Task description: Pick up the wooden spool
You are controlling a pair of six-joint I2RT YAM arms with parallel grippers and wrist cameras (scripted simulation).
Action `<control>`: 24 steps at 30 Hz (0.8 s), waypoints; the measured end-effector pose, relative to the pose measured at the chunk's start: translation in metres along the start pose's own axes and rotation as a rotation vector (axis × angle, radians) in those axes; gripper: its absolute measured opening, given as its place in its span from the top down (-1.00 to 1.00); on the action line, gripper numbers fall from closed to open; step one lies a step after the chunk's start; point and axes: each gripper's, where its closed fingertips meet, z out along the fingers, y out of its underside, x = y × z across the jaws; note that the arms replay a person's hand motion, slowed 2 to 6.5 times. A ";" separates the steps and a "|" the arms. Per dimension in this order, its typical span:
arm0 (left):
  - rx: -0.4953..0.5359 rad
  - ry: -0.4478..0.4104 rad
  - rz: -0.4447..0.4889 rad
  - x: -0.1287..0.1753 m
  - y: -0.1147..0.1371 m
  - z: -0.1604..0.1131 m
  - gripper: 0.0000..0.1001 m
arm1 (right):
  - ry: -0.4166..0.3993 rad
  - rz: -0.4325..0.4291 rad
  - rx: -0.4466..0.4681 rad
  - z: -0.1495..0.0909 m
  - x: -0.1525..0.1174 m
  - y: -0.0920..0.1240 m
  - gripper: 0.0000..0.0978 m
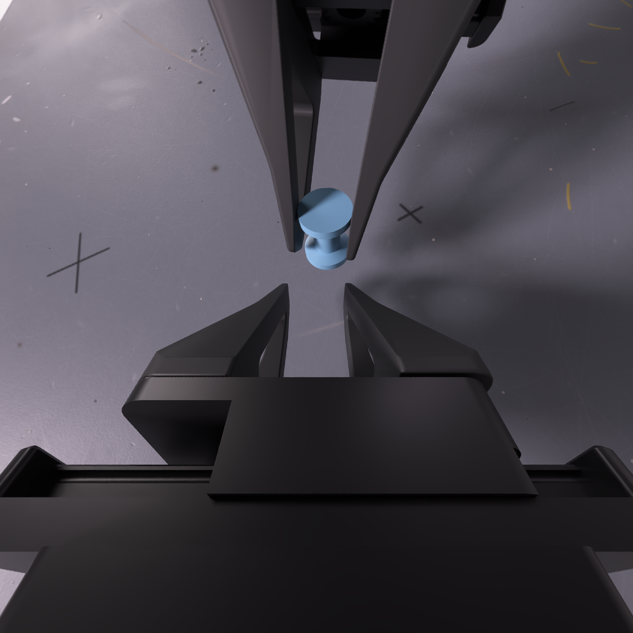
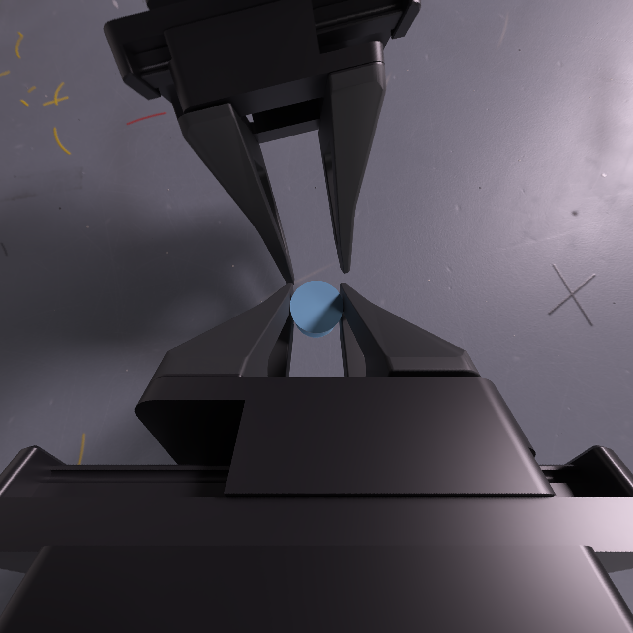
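Blue spool [image 2: 315, 308] pinched between your right gripper [image 2: 317, 286] fingertips, above grey table [image 1: 137, 154]. Left gripper [image 1: 317, 284] spread, empty, tips just beside spool. Grip sits on flange edge only; you risk spool slipping, or left fingers knocking it loose.

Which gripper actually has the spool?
The right gripper: its fingers clamp the blue spool at both sides. The left gripper is open and empty, tips just short of it.
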 end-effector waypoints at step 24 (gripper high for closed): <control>-0.002 0.002 -0.001 0.001 0.000 0.000 0.46 | -0.012 0.017 -0.062 0.011 0.004 0.011 0.55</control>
